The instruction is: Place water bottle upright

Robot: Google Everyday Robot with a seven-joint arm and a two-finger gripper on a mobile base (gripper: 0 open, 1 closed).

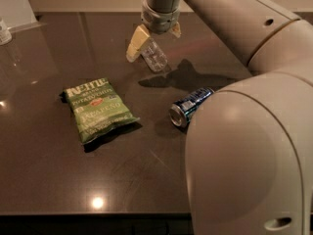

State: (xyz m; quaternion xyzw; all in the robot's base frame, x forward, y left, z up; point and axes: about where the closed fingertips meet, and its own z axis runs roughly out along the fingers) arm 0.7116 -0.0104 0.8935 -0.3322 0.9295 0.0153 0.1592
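The water bottle [155, 58] is clear and ribbed. It lies below the open fingers of my gripper [153, 45] at the back middle of the dark table [44, 170]. The gripper is open over the bottle's upper end, so the cap and label are hidden. The bottle's lower end points down and to the right, resting on the table. Its shadow [182, 76] falls to the right of it.
A blue soda can [189, 106] lies on its side in front of the bottle. A green chip bag [98, 109] lies flat to the left. A small white bottle [4, 31] stands at the far left edge. My arm's large body [249, 160] blocks the right front.
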